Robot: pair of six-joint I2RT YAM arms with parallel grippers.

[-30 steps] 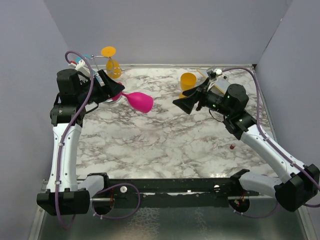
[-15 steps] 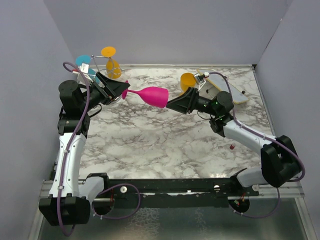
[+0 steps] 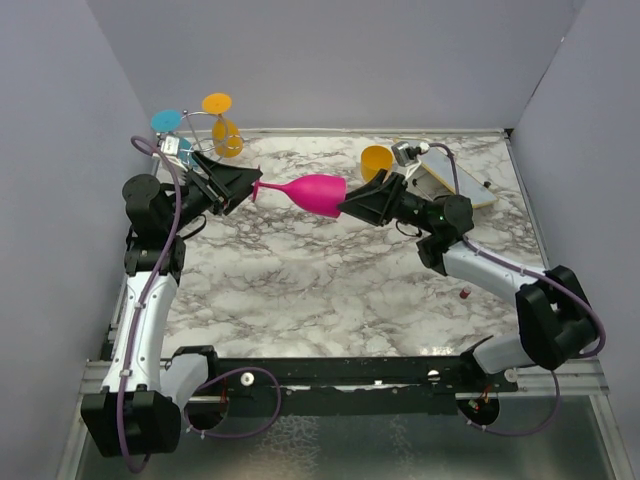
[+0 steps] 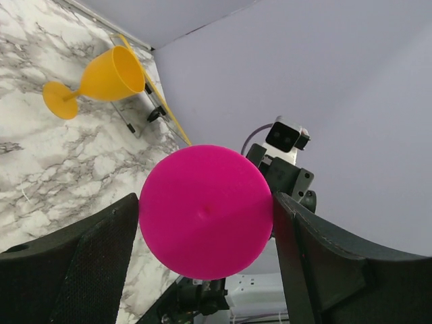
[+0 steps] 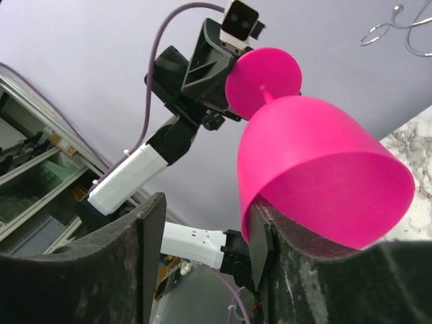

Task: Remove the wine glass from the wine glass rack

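Note:
The pink wine glass (image 3: 318, 192) hangs level in the air over the back of the table, off the wine glass rack (image 3: 196, 118). My left gripper (image 3: 252, 188) is shut on its round foot (image 4: 206, 209), one finger at each side of the disc. My right gripper (image 3: 348, 205) meets the bowl's mouth (image 5: 317, 169). One finger sits inside the rim, and the other stands outside with a gap to the wall, so the jaws are still apart. The rack's wire hoops (image 5: 398, 23) show in the right wrist view.
An orange glass (image 3: 226, 135) and a blue glass (image 3: 165, 121) hang on the rack at the back left. Another orange glass (image 3: 376, 160) lies on the marble table beside a flat beige board (image 3: 455, 185). A small red item (image 3: 465, 293) lies near the right arm.
The left arm swung the pink glass right and levelled it. The right arm moved left to the bowl, its jaws narrowing, and one finger went inside the rim.

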